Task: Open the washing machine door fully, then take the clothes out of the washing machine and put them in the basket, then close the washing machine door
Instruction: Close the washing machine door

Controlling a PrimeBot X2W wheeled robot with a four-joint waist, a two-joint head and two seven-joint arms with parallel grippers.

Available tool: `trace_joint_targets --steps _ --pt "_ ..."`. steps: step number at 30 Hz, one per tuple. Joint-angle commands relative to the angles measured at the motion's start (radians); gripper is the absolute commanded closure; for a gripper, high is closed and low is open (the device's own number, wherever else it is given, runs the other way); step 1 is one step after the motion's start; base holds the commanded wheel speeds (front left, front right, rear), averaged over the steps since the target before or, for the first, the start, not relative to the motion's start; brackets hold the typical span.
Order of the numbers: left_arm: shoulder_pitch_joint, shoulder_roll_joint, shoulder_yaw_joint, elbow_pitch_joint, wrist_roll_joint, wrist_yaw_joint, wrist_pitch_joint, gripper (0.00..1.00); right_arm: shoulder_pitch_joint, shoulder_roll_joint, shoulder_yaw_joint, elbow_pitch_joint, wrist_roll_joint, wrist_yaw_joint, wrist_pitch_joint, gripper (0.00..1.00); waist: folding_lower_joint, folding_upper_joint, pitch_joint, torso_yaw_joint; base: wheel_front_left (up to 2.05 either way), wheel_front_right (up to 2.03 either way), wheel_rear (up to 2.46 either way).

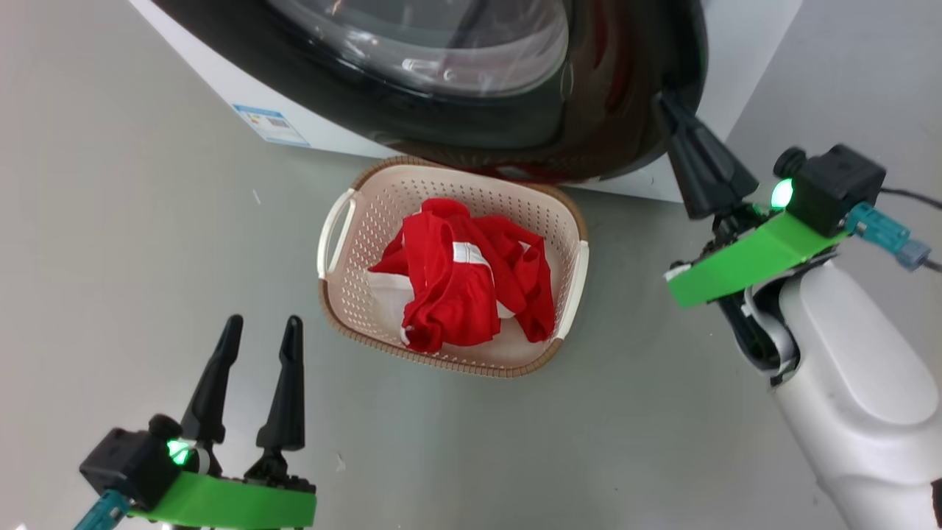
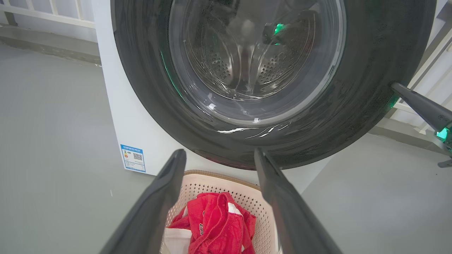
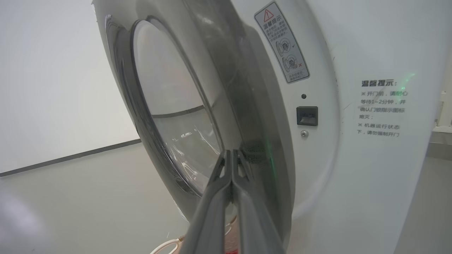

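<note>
Head view evidence puts the clothes [image 1: 460, 283] in the basket [image 1: 360, 250], heaped as a red bundle with white parts. The basket stands on the floor just in front of the washing machine [image 2: 116, 116], below its door. The unloading step is therefore judged done; through the glass in the left wrist view bare steel drum is seen, and no red fabric can be made out there.

The washing machine door [image 1: 456, 110] is seen partly swung in. In the right wrist view it stands at an angle to the white front, with the latch slot uncovered, so it is not yet shut. The closing step is judged to be in hand and is all that is left.

The right end effector [image 1: 666, 103] is pressed together with nothing between its fingers, and its tips are set against the black rim at the door's free edge. The left end effector [image 1: 261, 327] is spread and empty, held over the floor near the basket.
</note>
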Motion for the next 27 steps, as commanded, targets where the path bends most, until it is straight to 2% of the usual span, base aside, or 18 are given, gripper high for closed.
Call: trace_joint_targets --steps 1,27 --pt "-0.027 0.010 0.028 -0.030 -0.004 -0.006 -0.012 0.00 -0.028 0.009 0.004 -0.019 0.013 0.005 -0.006 1.00 0.0000 0.0000 0.020 0.006 0.00 0.00 0.00" --pt "-0.113 0.010 -0.018 -0.067 -0.042 -0.006 -0.012 0.00 -0.228 -0.007 -0.104 -0.003 0.000 0.005 -0.006 1.00 0.0000 0.0000 0.159 0.034 0.00 0.00 0.00"
